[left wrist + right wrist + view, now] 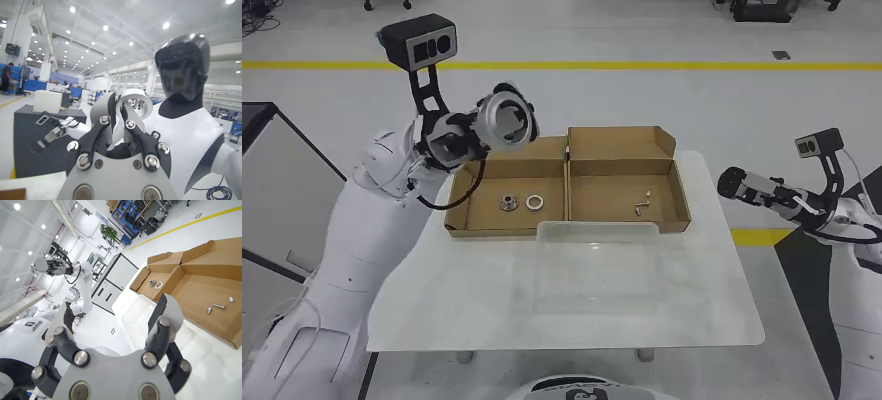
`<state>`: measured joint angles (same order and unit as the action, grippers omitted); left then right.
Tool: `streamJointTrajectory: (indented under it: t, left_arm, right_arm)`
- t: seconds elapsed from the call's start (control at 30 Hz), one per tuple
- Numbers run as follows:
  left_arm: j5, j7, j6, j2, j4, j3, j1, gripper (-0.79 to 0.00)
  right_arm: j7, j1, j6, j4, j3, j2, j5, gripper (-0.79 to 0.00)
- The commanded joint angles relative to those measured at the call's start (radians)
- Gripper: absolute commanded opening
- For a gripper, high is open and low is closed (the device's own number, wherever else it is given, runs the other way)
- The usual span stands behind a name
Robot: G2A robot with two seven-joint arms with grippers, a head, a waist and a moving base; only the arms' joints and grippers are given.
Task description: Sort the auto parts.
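A large metal ring (136, 92) was held pinched in the left gripper (118, 106), raised near the far side of the left cardboard box (487, 212); the right gripper (115, 302) was seen spread wide beyond the right edge of the table (692, 300).

You had two cardboard boxes (487, 212) (602, 200), one clear plastic bin (597, 260), one large metal ring (136, 92) pinched in your left gripper (118, 103), one flanged hub (507, 201), one flat washer (534, 201), one long bolt (219, 307), two short studs (231, 299) (209, 310)
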<state>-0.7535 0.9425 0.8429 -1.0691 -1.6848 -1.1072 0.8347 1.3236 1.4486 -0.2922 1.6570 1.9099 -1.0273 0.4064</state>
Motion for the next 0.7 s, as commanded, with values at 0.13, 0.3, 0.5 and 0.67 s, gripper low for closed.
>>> streamJointTrajectory:
  t: [0.13,0.3,0.5,0.67]
  left_arm:
    - [0.136,-0.068,-0.036,-0.002,-0.06,-0.018,0.029,-0.785]
    - [0.076,-0.058,-0.024,-0.007,-0.084,-0.009,0.038,-0.785]
    - [-0.203,0.012,0.023,-0.02,-0.094,0.024,0.033,-0.785]
    - [-0.334,0.037,-0.002,-0.033,-0.104,0.018,0.024,-0.785]
  right_arm:
    - [0.0,0.0,0.0,0.0,0.0,0.0,0.0,0.0]
    - [0.0,0.0,0.0,0.0,0.0,0.0,0.0,0.0]
    - [0.0,0.0,0.0,0.0,0.0,0.0,0.0,0.0]
    - [0.0,0.0,0.0,0.0,0.0,0.0,0.0,0.0]
